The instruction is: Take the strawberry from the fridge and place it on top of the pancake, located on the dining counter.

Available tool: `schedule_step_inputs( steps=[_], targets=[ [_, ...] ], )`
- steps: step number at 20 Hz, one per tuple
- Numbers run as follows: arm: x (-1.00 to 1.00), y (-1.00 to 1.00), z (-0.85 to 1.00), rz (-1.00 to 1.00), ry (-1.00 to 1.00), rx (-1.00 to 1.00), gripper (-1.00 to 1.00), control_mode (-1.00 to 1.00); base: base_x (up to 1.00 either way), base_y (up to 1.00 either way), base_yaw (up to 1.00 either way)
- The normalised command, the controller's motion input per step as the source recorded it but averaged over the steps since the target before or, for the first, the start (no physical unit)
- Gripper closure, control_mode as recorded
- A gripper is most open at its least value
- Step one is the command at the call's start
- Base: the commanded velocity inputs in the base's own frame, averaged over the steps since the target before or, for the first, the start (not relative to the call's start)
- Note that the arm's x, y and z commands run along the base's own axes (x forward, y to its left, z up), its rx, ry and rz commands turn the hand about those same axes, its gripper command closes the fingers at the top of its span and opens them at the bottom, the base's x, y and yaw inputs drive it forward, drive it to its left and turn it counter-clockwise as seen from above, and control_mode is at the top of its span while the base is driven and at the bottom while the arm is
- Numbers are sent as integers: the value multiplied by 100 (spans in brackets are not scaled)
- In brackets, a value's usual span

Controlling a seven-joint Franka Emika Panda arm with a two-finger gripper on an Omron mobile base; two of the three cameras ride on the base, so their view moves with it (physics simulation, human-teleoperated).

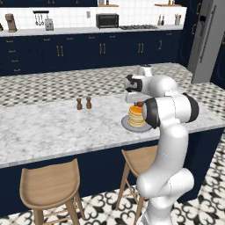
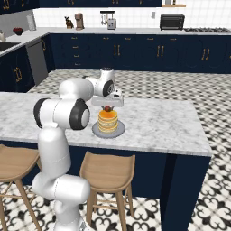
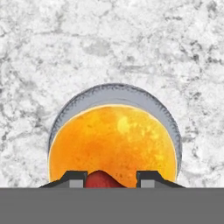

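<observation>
- Poised above the pancake [image 3: 113, 144] stack on its grey plate [image 3: 131, 94], the tool [image 3: 110, 178] closed only part-way on the strawberry [image 3: 99, 179], red fruit pinched between the two dark fingertips [image 3: 73, 178].
- Seen from the hand view: strawberry roughly over the middle of the golden top pancake; visible part of the stack lying ahead of the fingertips, toward the top of that view.
- Seen from the right base view: tool [image 2: 107, 108] pointing straight down, strawberry [image 2: 107, 108] just above the pancake [image 2: 108, 120], contact between the two impossible to confirm.
- Plate sitting on the marble counter [image 1: 44, 127], near the edge with the wooden stools [image 1: 50, 184]; two brown shakers [image 1: 84, 103] well apart to one side.
- Fridge [image 1: 206, 39] standing far off across the tiled floor, no longer part of the job.
- Likely next: a short drop straight down, then release; risk of the rounded fruit rolling off if let go here.
</observation>
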Motion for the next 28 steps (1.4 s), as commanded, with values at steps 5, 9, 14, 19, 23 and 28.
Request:
schedule_step_inputs(
  steps=[5,9,14,19,23,28],
  targets=[
    [-20,0,-1,0,0,0,100,-100,0,0,0],
    [-16,0,0,0,0,0,100,-100,0,0,0],
    [-3,0,-14,0,0,0,100,-100,0,0,0],
    [0,0,-17,0,1,0,100,-100,0,0,0],
    [0,0,-24,0,3,0,100,-100,0,0,0],
    [0,1,-22,0,3,0,100,-100,0,0,0]
  ],
)
